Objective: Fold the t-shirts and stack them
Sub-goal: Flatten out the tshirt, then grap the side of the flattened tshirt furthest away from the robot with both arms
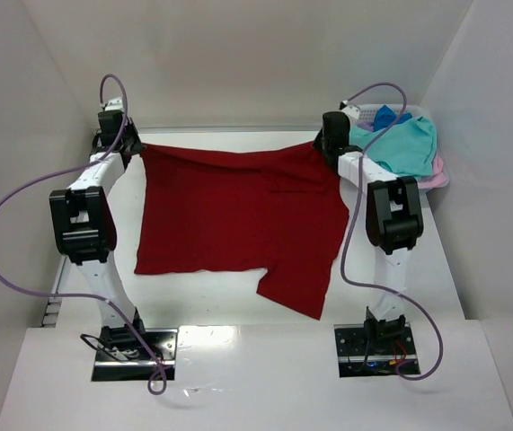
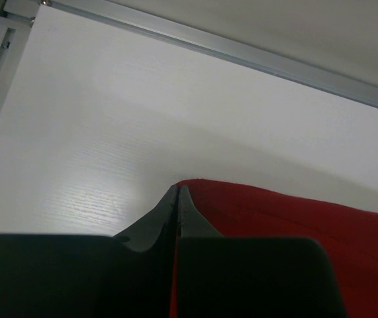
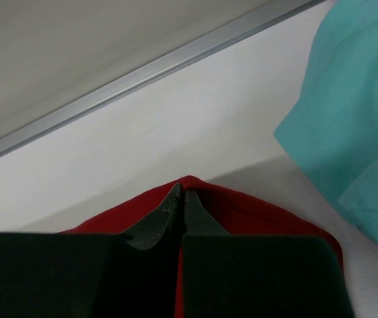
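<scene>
Large red shirt (image 1: 238,215) spread flat on bench (image 1: 202,301), hanging taut between both hands, left hand (image 2: 177,193) pinched tight on its far left corner, right hand (image 3: 181,193) likewise on far right corner, teal shirt (image 3: 354,112) beside right hand

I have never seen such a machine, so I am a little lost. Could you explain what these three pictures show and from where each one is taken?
The machine is two robot arms, the left arm and the right arm, bolted at the near edge of a white table. The wide picture comes from a fixed camera above and behind them. The other two come from small cameras on the wrists, each looking along its own hand. A dark red t-shirt lies spread on the table. The left hand is shut on its far left corner, and the right hand is shut on its far right corner. At the far right stands a pale basket holding a teal shirt, with blue cloth and pink cloth too.
</scene>
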`<state>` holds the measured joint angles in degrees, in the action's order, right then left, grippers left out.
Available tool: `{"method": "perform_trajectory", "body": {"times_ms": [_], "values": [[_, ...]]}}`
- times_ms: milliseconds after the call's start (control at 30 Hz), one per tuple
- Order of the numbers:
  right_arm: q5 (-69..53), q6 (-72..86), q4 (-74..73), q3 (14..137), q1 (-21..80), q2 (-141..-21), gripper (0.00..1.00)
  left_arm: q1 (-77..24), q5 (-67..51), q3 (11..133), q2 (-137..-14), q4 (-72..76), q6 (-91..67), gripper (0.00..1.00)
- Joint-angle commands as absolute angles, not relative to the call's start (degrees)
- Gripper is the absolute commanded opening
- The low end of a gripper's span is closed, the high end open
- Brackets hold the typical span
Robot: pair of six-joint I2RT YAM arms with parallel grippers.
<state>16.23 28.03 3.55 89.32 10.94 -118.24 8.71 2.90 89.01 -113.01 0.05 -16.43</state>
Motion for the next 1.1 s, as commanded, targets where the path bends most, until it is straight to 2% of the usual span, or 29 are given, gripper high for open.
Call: {"method": "perform_trajectory", "body": {"times_ms": [0, 400, 567, 800, 933, 967, 1067], "values": [[16.00, 27.16, 4.22, 95.52, 10.28, -121.89, 0.00, 9.40, 2.46, 93.08, -115.91, 3.60, -15.47, 0.00], [13.80, 26.54, 0.89, 106.16, 9.14, -130.60, 0.00, 9.40, 1.85, 98.43, -122.16, 2.99, -15.47, 0.00], [12.74, 26.02, 0.26, 106.70, 8.09, -132.01, 0.06, 9.40, 0.01, 99.76, -124.01, 2.47, -15.47, 0.00], [10.81, 24.88, -0.87, 106.70, 7.03, -133.15, 0.20, 9.40, -1.14, 100.90, -126.39, 1.94, -15.47, 0.00], [8.28, 23.82, -2.11, 106.70, 7.03, -133.68, 0.37, 9.40, -1.67, 101.43, -126.39, 1.93, -15.47, 0.00], [7.39, 23.30, -2.11, 106.70, 7.03, -133.07, 0.45, 9.40, -2.28, 101.43, -126.39, 1.93, -14.95, 0.00], [4.58, 22.50, -2.11, 104.95, 7.03, -130.96, 0.55, 9.40, -2.29, 101.43, -126.39, 1.41, -14.94, 0.00]]}}
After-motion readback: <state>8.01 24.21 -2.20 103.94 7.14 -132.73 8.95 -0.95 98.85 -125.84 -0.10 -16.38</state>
